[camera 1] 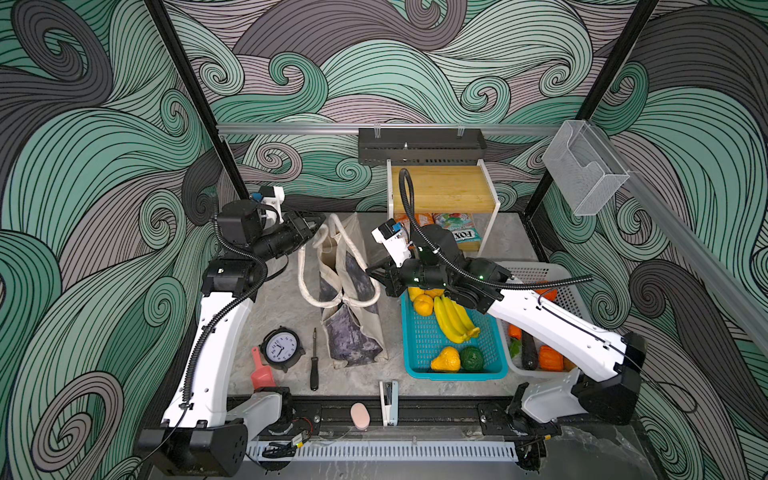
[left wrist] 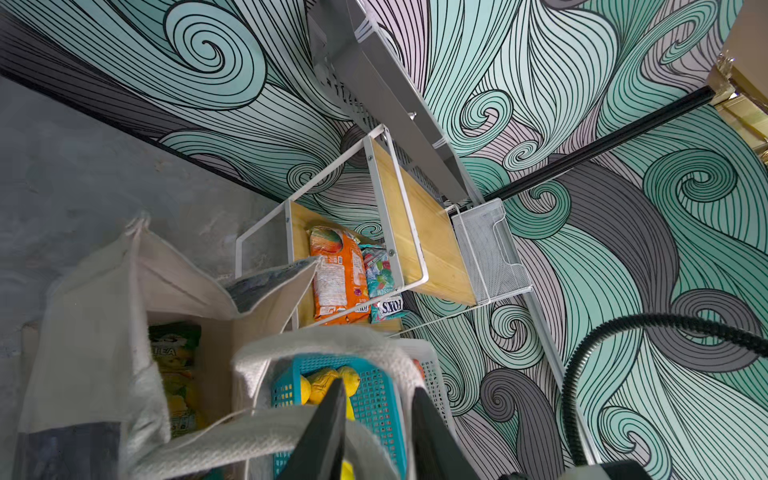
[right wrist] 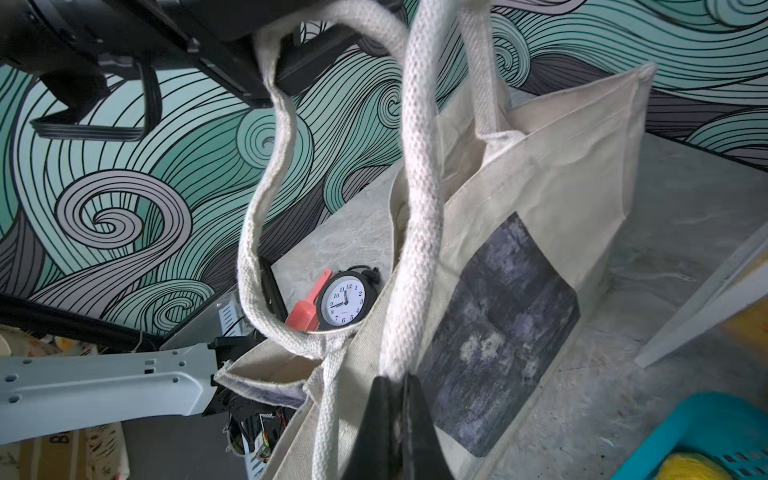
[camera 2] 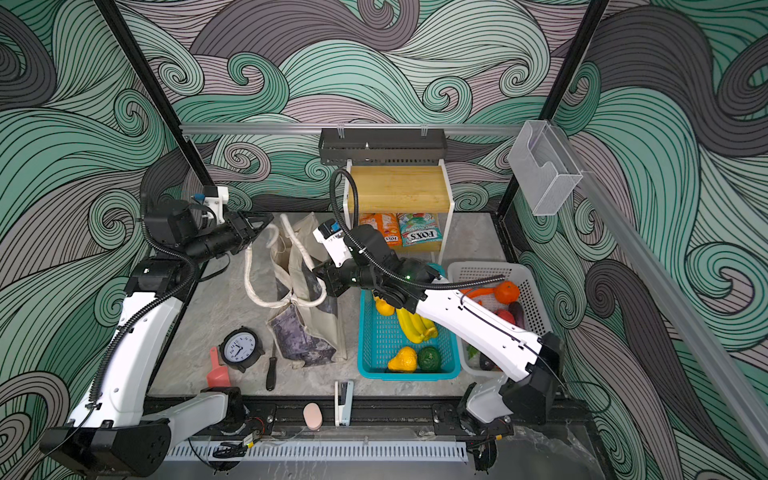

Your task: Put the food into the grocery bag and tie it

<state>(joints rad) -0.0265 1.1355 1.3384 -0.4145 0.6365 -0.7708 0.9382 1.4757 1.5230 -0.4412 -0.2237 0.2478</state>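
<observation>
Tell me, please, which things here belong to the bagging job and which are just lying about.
Belong to the job: grocery bag, its strap handle, bananas, orange, candy packets.

Just lying about: clock, screwdriver, red scoop, stapler.

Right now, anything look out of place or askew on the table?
Two things. The stapler hangs over the front edge of the table onto the black rail, with a pink oval object fully off the table beside it. The bag slumps crookedly, one strap pinched in the right gripper.
</observation>
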